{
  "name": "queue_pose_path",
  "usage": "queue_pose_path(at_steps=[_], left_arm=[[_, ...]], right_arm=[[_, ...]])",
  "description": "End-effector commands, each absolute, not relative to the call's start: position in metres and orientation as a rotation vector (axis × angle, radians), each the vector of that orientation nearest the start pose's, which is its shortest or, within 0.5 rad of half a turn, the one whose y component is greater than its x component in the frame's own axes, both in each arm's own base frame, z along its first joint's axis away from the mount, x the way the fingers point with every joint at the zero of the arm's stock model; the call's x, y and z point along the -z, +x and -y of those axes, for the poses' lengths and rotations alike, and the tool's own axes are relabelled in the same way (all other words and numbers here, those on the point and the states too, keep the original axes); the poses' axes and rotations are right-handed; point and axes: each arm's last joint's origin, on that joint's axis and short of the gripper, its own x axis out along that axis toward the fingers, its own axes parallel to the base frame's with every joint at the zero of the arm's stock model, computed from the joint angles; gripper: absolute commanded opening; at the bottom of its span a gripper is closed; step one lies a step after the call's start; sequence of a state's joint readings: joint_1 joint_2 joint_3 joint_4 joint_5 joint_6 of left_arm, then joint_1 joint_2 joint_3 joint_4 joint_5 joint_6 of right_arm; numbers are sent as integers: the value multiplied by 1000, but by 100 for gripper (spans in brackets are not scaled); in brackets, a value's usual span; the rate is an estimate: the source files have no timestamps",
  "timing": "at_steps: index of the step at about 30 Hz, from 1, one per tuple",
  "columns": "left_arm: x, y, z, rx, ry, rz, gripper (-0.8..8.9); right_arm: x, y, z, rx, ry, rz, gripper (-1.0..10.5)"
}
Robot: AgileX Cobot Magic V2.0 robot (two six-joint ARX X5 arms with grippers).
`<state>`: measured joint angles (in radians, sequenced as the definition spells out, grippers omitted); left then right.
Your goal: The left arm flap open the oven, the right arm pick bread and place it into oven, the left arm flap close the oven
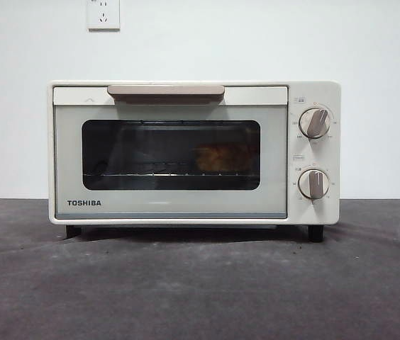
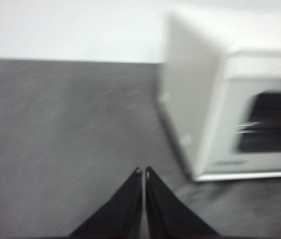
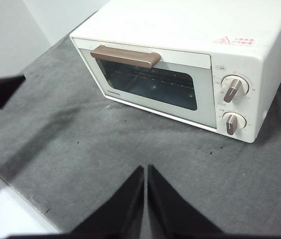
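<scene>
Though wrist cams miss it, front shows bread point(image 1: 223, 157) | oven point(image 1: 171, 152) shut

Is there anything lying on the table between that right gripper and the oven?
No. In the right wrist view, only bare grey table lies between the right gripper and the oven.

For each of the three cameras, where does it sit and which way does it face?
Front view: low at table height, level at the shut oven, the bread behind its window; no arm shows.
Left wrist view: on the left arm, beside the oven's side wall; left gripper, fingers together.
Right wrist view: on the right arm, above and before the oven door; right gripper, fingers together.
All three share the oven.
</scene>
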<state>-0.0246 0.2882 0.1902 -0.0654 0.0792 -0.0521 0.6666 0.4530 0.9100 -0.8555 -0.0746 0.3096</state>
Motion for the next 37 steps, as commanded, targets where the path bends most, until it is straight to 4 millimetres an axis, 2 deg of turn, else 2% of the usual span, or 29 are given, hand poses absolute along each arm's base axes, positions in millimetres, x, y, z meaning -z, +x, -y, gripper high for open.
queue_pose_path(at_steps=[1, 6, 12, 22, 37], left_arm=[[-183, 106, 3, 43, -71, -113, 20], [-161, 99, 3, 37, -70, -80, 20], [-150, 96, 2, -1, -60, -172, 20], [-149, 96, 1, -22, -30, -179, 20], [-149, 95, 7, 34, -26, -178, 19]], right_arm=[[-350, 48, -41, -673, 166, -466, 6], [-350, 48, -41, -673, 166, -466, 5], [-350, 48, -41, -674, 167, -464, 5], [-350, 48, -41, -675, 169, -459, 5], [-350, 48, -41, -675, 169, -459, 5]])
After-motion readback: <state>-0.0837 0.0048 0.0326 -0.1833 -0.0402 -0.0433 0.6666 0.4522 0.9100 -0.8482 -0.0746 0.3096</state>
